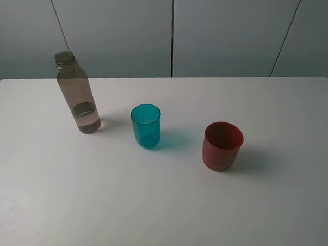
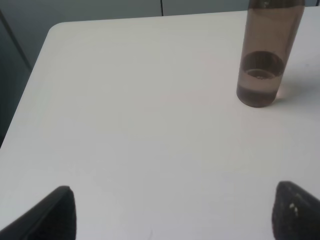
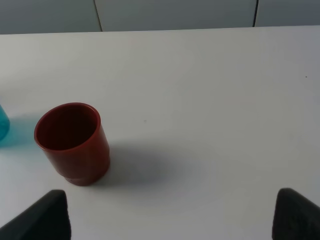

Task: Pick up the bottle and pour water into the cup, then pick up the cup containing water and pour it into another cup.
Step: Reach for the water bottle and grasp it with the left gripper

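The smoky brown-grey bottle (image 1: 76, 93) stands upright at the left of the white table (image 1: 160, 210), with a little water at its bottom. It also shows in the left wrist view (image 2: 267, 52). The teal tumbler (image 1: 146, 125) stands in the middle; only its edge shows in the right wrist view (image 3: 3, 125). The red-brown cup (image 1: 222, 145) stands upright to its right and looks empty in the right wrist view (image 3: 74, 142). My left gripper (image 2: 175, 212) is open, well short of the bottle. My right gripper (image 3: 172, 215) is open, short of the red cup. Neither gripper shows in the exterior view.
A grey panelled wall (image 1: 173, 31) rises behind the table's far edge. The table's left edge and rounded far corner (image 2: 52, 30) show in the left wrist view.
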